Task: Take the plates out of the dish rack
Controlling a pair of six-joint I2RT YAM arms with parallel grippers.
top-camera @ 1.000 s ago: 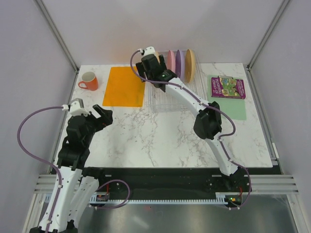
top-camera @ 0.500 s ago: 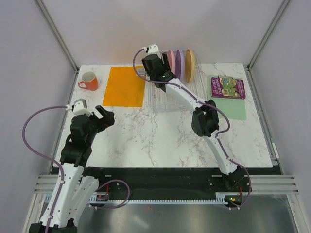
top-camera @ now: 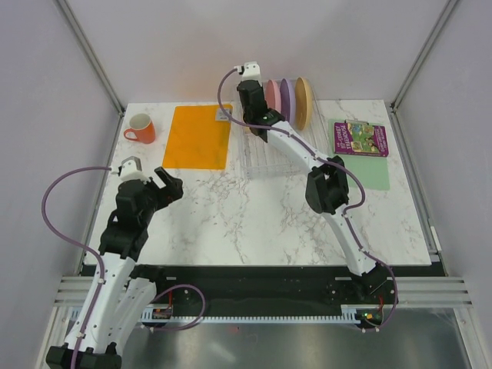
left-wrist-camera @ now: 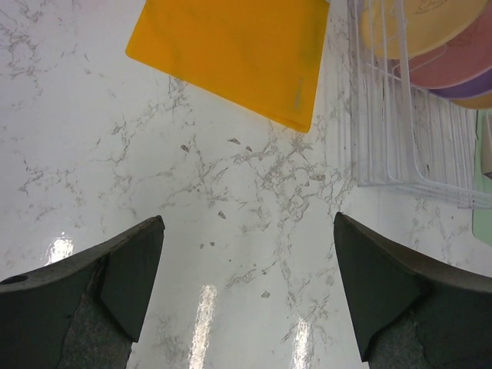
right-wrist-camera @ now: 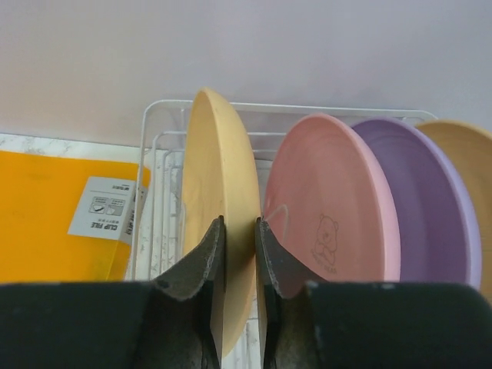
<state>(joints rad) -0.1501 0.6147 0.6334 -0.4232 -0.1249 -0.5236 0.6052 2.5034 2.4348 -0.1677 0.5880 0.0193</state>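
Four plates stand on edge in the clear dish rack [right-wrist-camera: 307, 108]: yellow-orange [right-wrist-camera: 219, 169], pink [right-wrist-camera: 330, 200], purple [right-wrist-camera: 430, 200] and tan-orange [right-wrist-camera: 470, 150]. My right gripper [right-wrist-camera: 239, 223] is shut on the yellow-orange plate's rim, one finger on each face. From above, the right gripper [top-camera: 254, 96] hides that plate; the pink plate [top-camera: 272, 96], the purple plate [top-camera: 285, 96] and the tan-orange plate [top-camera: 303, 102] show beside it at the back of the dish rack [top-camera: 265, 157]. My left gripper [top-camera: 161, 183] hovers open over bare table, nothing between its fingers.
A flat orange mat [top-camera: 197, 137] lies left of the rack, with a white label [right-wrist-camera: 104, 207] at its corner. An orange mug [top-camera: 140, 127] stands at the far left. A book [top-camera: 360, 138] lies on a green mat [top-camera: 377, 173] at the right.
My right gripper has shifted a little right over the rack and closed from wide open onto the yellow-orange plate. The left arm has barely moved.
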